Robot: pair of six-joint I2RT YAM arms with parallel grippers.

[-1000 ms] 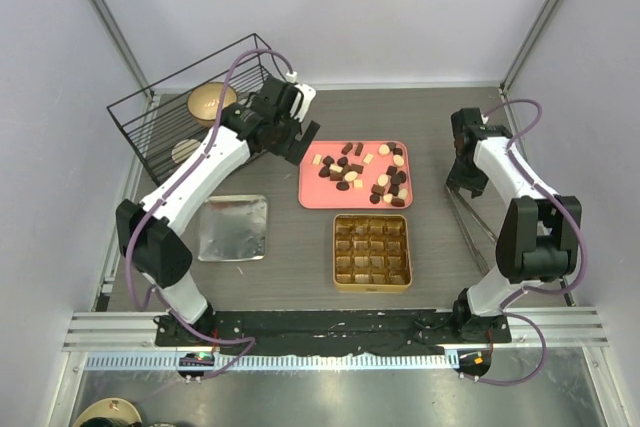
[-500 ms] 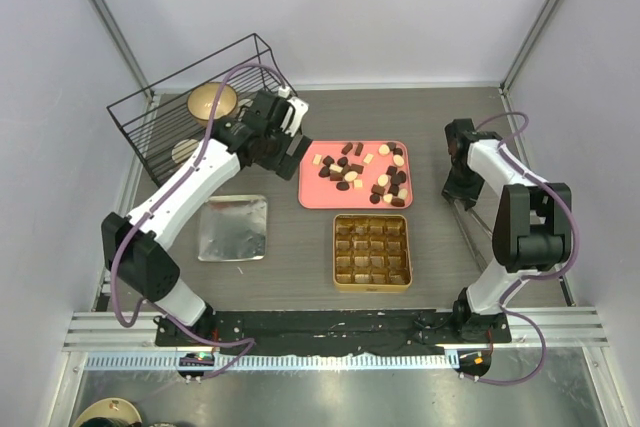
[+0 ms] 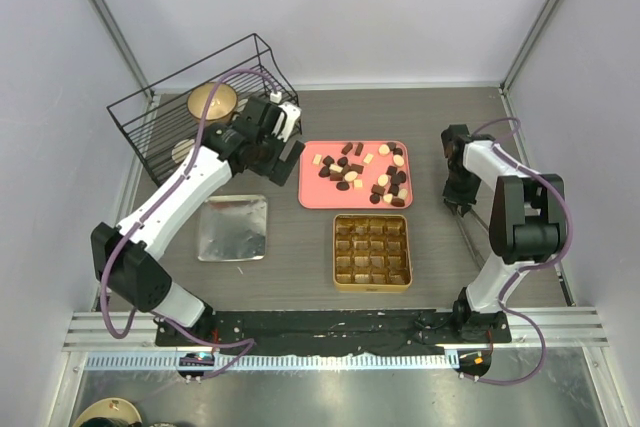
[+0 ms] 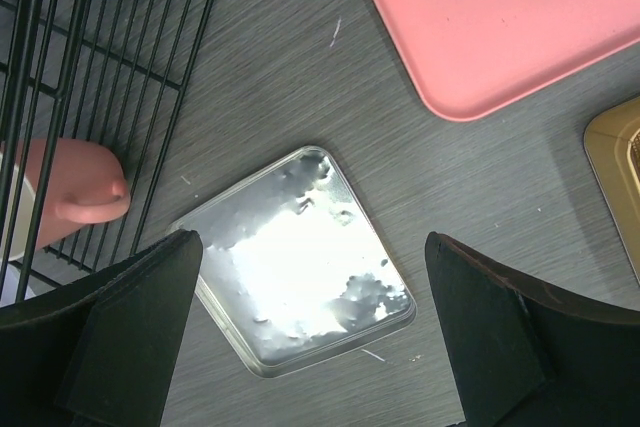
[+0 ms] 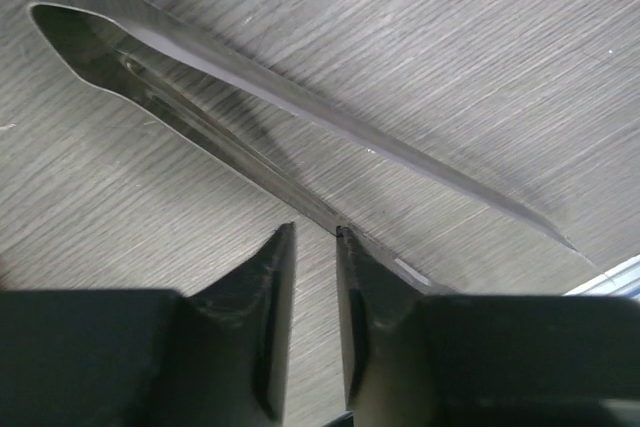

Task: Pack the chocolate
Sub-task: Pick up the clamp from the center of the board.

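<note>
My right claw (image 5: 312, 232) is clenched down to a slit, and the lower blade of the long shiny metal tongs (image 5: 300, 112) runs straight into that slit, so I judge I am about to grasp it. The tongs lie flat on the grey wood-grain table (image 5: 480, 37). A second ago this wrist sat a little farther back with my elbow wider; it has since tucked in and settled over the tool. My left claw (image 4: 315, 347) hangs wide open, holding nothing, above the square silver lid (image 4: 300, 287), having drawn back a touch from the corner of the flat pink tray (image 3: 315, 195). The small brown and cream chocolates (image 3: 385, 187) lie scattered on that tray. They are apart from the gold gridded tin (image 3: 337, 252) just nearer my bases, whose cells look unfilled. By my reckoning packing proper has not begun; I am only taking up the tool.
</note>
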